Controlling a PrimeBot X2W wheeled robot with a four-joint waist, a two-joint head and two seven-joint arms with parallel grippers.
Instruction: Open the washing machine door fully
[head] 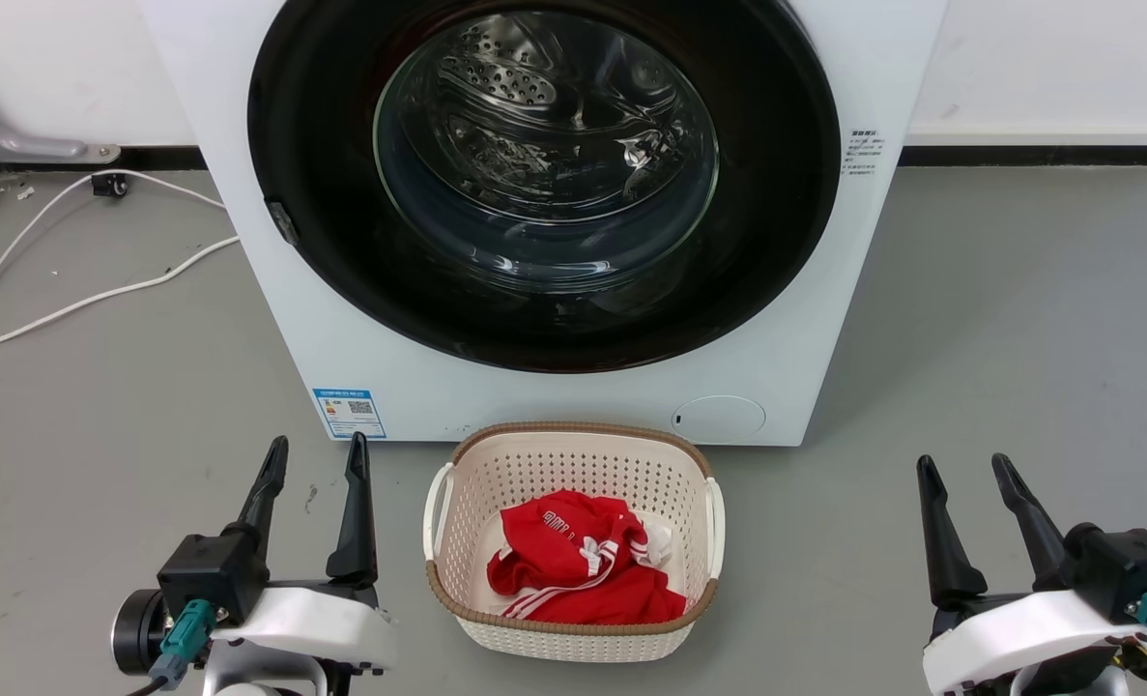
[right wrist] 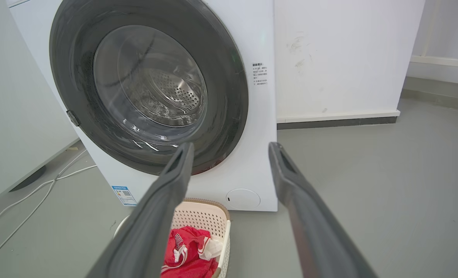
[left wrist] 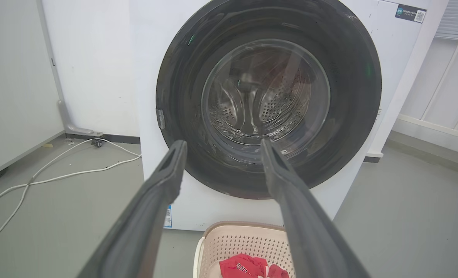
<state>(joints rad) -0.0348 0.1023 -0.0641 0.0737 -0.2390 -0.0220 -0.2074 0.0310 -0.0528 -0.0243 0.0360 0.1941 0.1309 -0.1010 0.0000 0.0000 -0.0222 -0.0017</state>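
The white washing machine (head: 360,319) stands straight ahead on the grey floor. Its door (head: 322,126), a glossy black disc with a clear glass bowl at the centre, lies flush against the machine's front, and a small latch tab shows at its left rim. The steel drum shows through the glass. My left gripper (head: 317,452) is open at the lower left, well short of the machine, nothing between its fingers. My right gripper (head: 964,469) is open at the lower right, also empty. The door (left wrist: 174,77) faces the left gripper (left wrist: 221,146); the right gripper (right wrist: 230,148) points at the machine's (right wrist: 259,162) lower right front.
A beige laundry basket (head: 573,454) with red clothing in it sits on the floor in front of the machine, between my grippers. White cables (head: 100,290) trail over the floor at the left. A white wall runs behind, and open floor lies to the right.
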